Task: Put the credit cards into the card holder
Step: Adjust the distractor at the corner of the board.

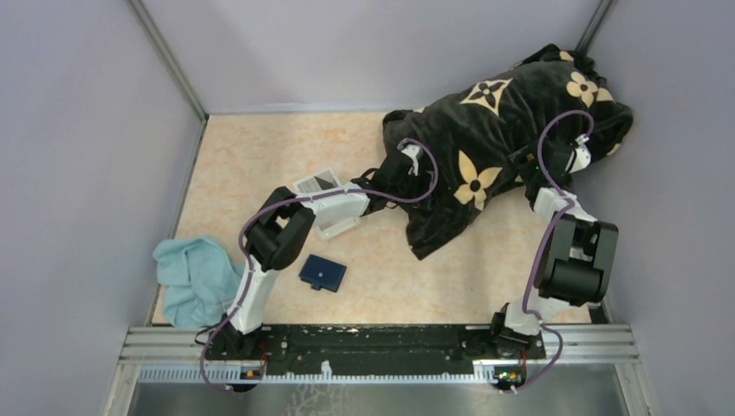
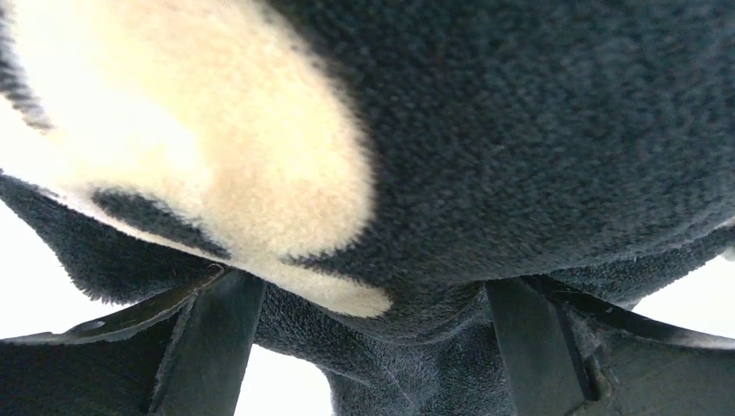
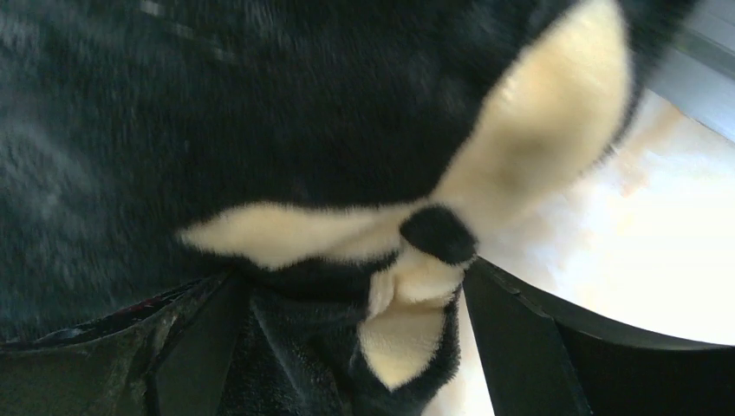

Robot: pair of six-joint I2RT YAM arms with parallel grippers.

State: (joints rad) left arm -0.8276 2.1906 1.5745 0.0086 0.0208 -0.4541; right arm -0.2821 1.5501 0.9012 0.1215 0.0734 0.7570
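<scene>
Because credit cards are thin, stiff and slick, you'd do best to pinch one by a short edge. None shows for certain: only a grey flat piece (image 1: 319, 180) in the white tray (image 1: 301, 185), left of centre, which may be one. Your card holder (image 1: 322, 273) lies folded shut at lower centre, with nothing showing inside it. The left gripper (image 2: 368, 347) and right gripper (image 3: 347, 347) both stand wide open, the left near the centre and the right at upper right, with blanket (image 1: 503, 130) folds between their fingers and nothing clamped.
</scene>
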